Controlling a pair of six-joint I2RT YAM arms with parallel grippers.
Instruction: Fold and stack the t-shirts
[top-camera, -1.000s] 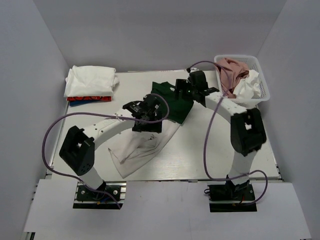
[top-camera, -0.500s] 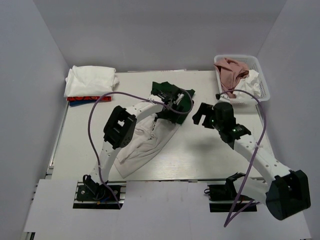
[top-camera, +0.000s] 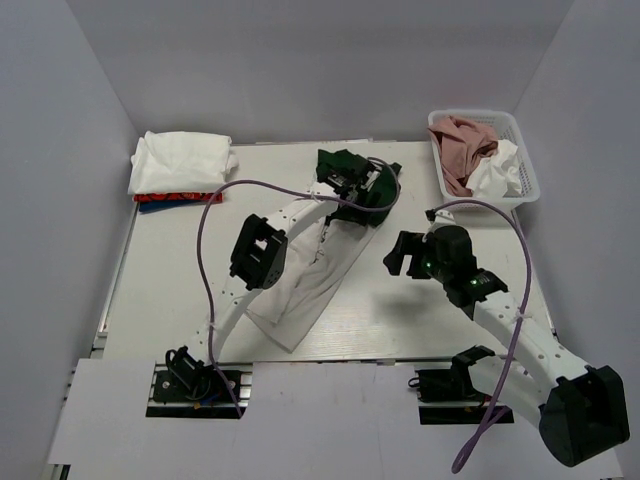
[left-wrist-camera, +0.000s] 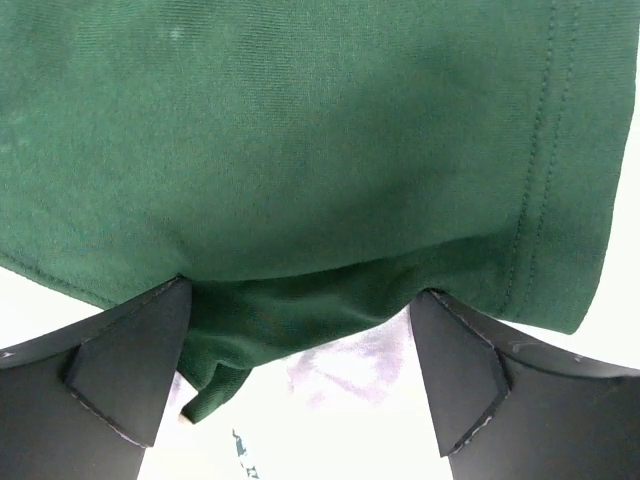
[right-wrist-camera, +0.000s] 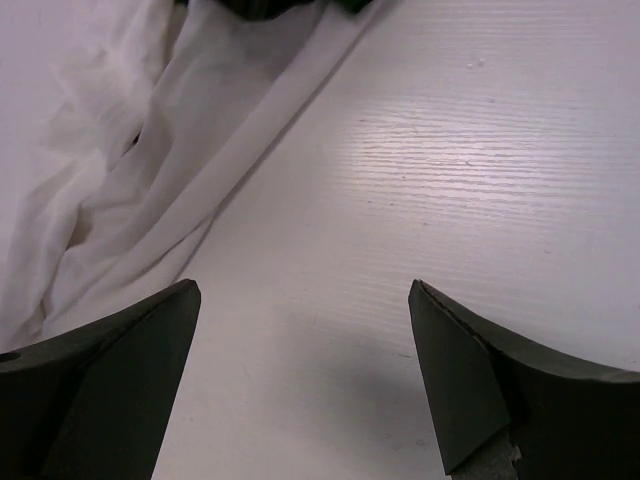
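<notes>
A dark green t-shirt (top-camera: 378, 203) lies bunched at the back middle of the table, mostly under my left gripper (top-camera: 352, 185). In the left wrist view the green t-shirt (left-wrist-camera: 300, 150) fills the upper frame. Its hemmed edge hangs between the wide-apart fingers of the left gripper (left-wrist-camera: 300, 340), which is open. An off-white t-shirt (top-camera: 300, 285) stretches diagonally from the green one toward the front. My right gripper (top-camera: 400, 252) hovers open over bare table, right of that off-white t-shirt (right-wrist-camera: 120, 150). Nothing sits between the right gripper's (right-wrist-camera: 300, 335) fingers.
A folded white t-shirt (top-camera: 180, 160) tops a red and a blue one (top-camera: 175, 197) at the far left corner. A white lattice basket (top-camera: 525, 160) at the back right holds a pink t-shirt (top-camera: 460, 140) and a white one (top-camera: 497, 172). Grey walls enclose the table (top-camera: 180, 260).
My left gripper has swung back and right onto the green t-shirt. The right arm has drawn back from the green t-shirt to the table's right middle. The off-white t-shirt now lies narrower.
</notes>
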